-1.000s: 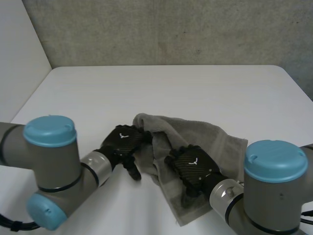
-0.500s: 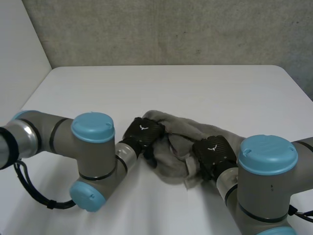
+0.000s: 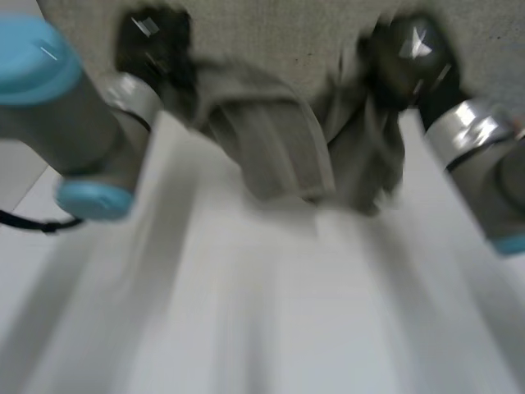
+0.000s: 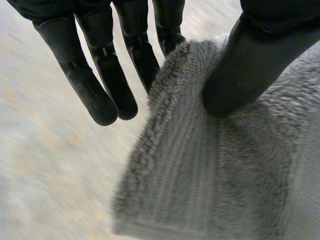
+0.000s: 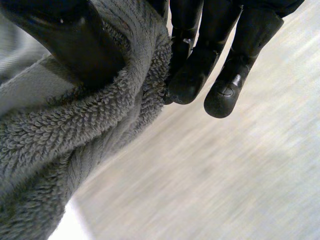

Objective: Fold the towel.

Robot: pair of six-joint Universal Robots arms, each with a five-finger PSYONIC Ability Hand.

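A: Whereabouts of the rumpled grey terry-cloth towel (image 3: 279, 135)?
B: Up off the flat white bench (image 3: 246, 312), slung between the left robot hand (image 3: 152, 41) and the right robot hand (image 3: 410, 53), in front of the rough grey wall (image 3: 271, 29). Sagging in the middle, 2 lobes of cloth drooping toward the bench.
A: And 0.5 s ago?
B: Bunched in a heap on the bench, with both robot hands down low on it and close together. Since then hoisted high and pulled wider apart, cloth stretched out between.
A: Grip on the left?
B: Closed on the towel. From the left wrist: thumb (image 4: 250, 65) pressed into the pile at a folded edge, fingers (image 4: 100, 80) straight on the far side, the nearest tucked behind that edge. Pinched, then.
A: On the right?
B: Gripping as well. From the right wrist: thumb (image 5: 65, 45) sunk into the looped pile, fingers (image 5: 195, 75) bent against the other face of the same edge.
A: Arms?
B: At one side the grey left arm (image 3: 74, 107) with its light-blue caps, at the other the grey right arm (image 3: 476, 156).
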